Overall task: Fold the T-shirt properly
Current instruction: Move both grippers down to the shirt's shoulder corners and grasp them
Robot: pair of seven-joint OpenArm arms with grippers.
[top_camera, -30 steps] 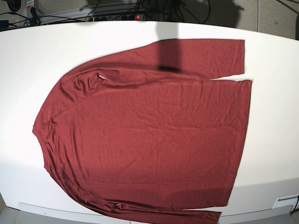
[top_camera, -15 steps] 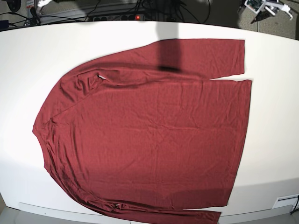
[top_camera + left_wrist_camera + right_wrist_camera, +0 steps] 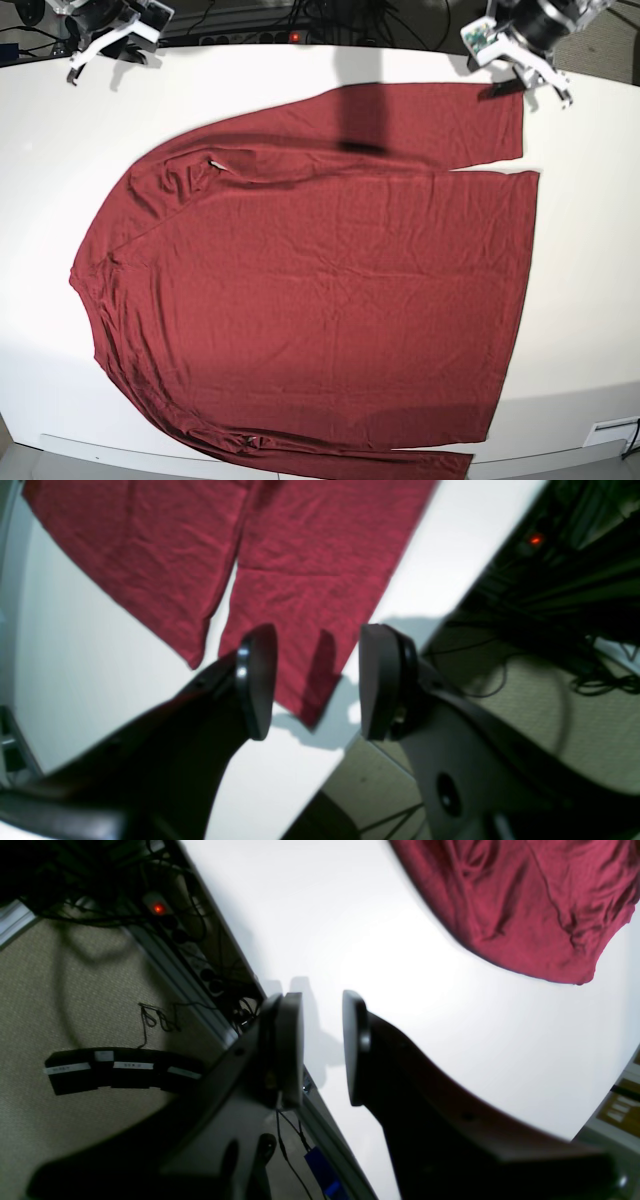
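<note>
The dark red T-shirt (image 3: 310,290) lies spread flat on the white table (image 3: 595,260), collar to the left and hem to the right. One sleeve lies along its far edge, the other along the table's near edge. My left gripper (image 3: 530,82) hovers open and empty above the far sleeve's cuff. The left wrist view shows its open gripper (image 3: 316,682) over that cuff (image 3: 300,630). My right gripper (image 3: 105,50) hangs over the far left table corner, apart from the shirt. The right wrist view shows its gripper (image 3: 322,1047) narrowly open and empty, with the shirt's shoulder (image 3: 525,905) beyond it.
A power strip with a red light (image 3: 294,37) and cables lie behind the table's far edge; it also shows in the left wrist view (image 3: 536,540) and the right wrist view (image 3: 158,908). Bare white table surrounds the shirt. A white fitting (image 3: 610,432) sits at the near right corner.
Both grippers have come into the base view from the far corners, the left one reaching the far sleeve's cuff. The shirt has not moved.
</note>
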